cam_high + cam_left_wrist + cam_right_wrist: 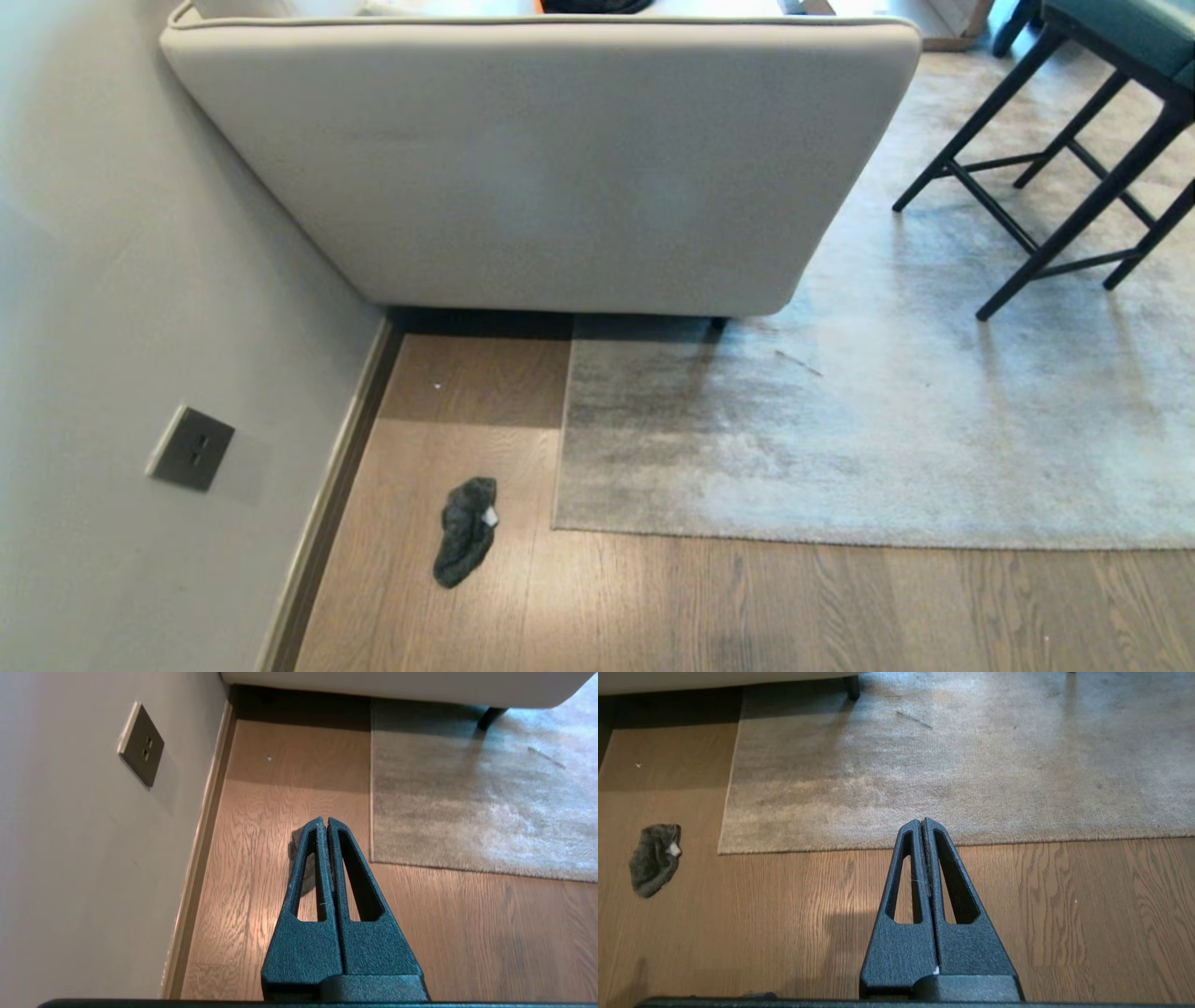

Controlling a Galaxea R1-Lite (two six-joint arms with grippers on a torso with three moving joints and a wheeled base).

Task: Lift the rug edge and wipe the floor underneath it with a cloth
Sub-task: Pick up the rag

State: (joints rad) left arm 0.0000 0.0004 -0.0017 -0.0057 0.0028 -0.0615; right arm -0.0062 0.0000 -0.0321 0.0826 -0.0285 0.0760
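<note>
A pale grey rug lies flat on the brown wood floor (709, 607). Its rug edge (564, 439) and near corner (557, 525) face the wall. A small dark grey cloth (465, 532) lies crumpled on the floor just left of that corner. My left gripper (325, 820) is shut and empty, hanging above the floor with the cloth (295, 845) partly hidden behind its fingers. The right gripper (922, 821) is also shut and empty, held over the floor before the rug's front edge (952, 843), with the cloth (654, 857) far off to its side. Neither arm shows in the head view.
A beige sofa (551, 168) stands on the rug's far part against the grey wall (112, 280), which carries a metal socket plate (190, 448) and a skirting strip (327, 504). A black-legged stool (1055, 177) stands on the rug at right.
</note>
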